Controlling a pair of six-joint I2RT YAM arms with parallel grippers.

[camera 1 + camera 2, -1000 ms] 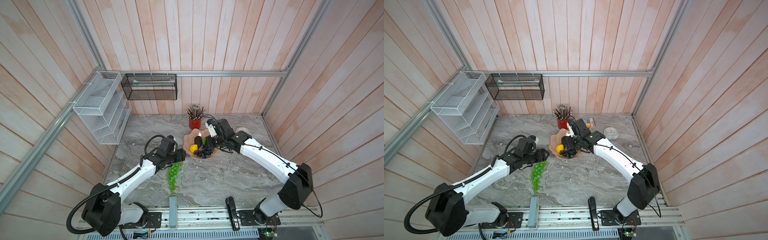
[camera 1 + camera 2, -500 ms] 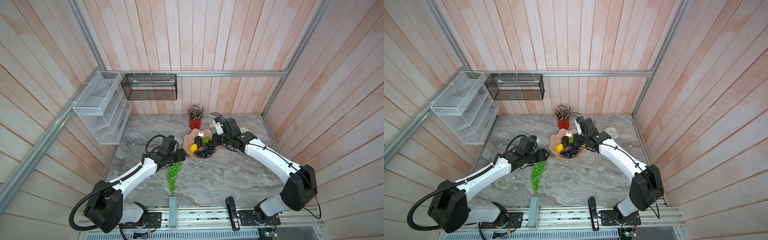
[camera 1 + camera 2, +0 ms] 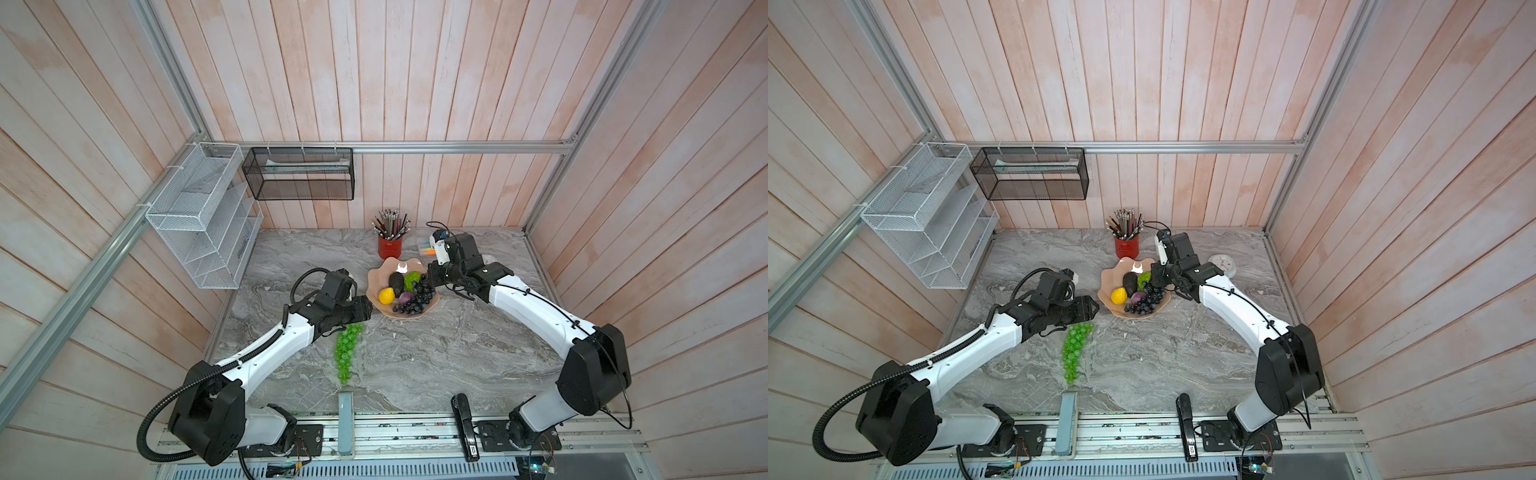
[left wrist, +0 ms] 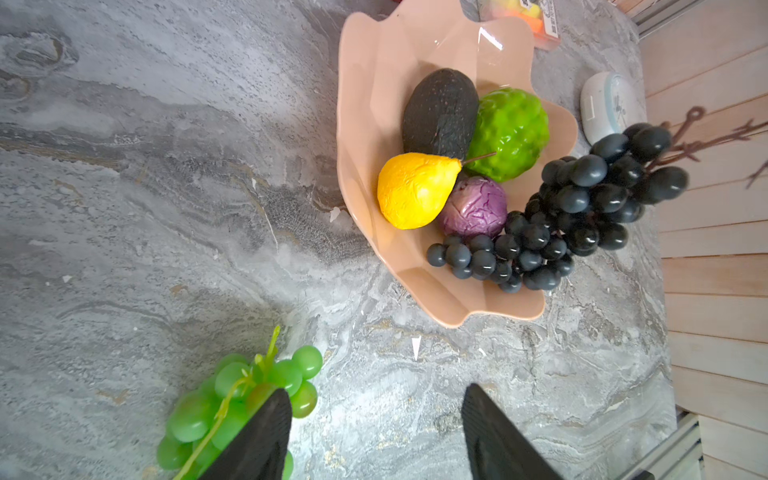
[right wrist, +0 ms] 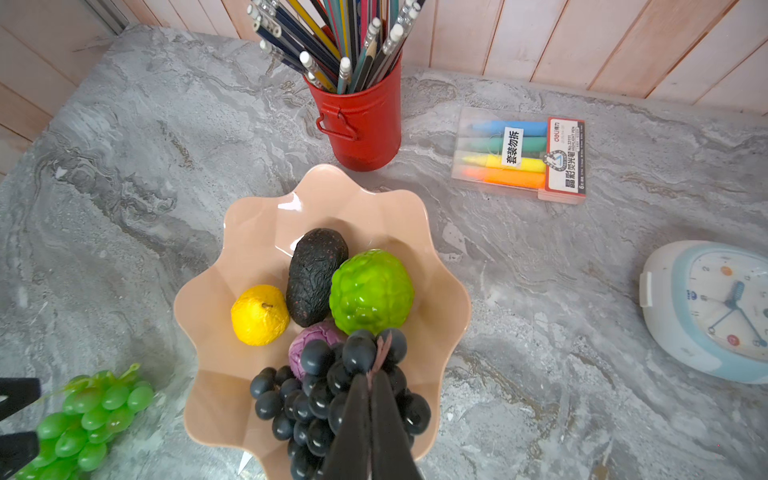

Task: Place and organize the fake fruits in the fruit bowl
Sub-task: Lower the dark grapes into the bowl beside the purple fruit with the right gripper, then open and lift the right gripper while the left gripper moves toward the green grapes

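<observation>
Five fruits were held in the fruit bowl (image 5: 249, 241); the green grape bunch (image 3: 345, 353) was left on the table (image 3: 436, 353) beside it, under the wide, empty left gripper (image 4: 374, 390). The dark grape bunch (image 5: 316, 399), pinched by its stem in the closed right gripper (image 5: 369, 380), overhung the rim and could be spilled if released.

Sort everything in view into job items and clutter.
Job: bowl, avocado, green ball, yellow fruit, purple ball, dark grapes, green grapes (outside the bowl).

Clutter: pencil cup, highlighters, clock, white rack, black basket.
</observation>
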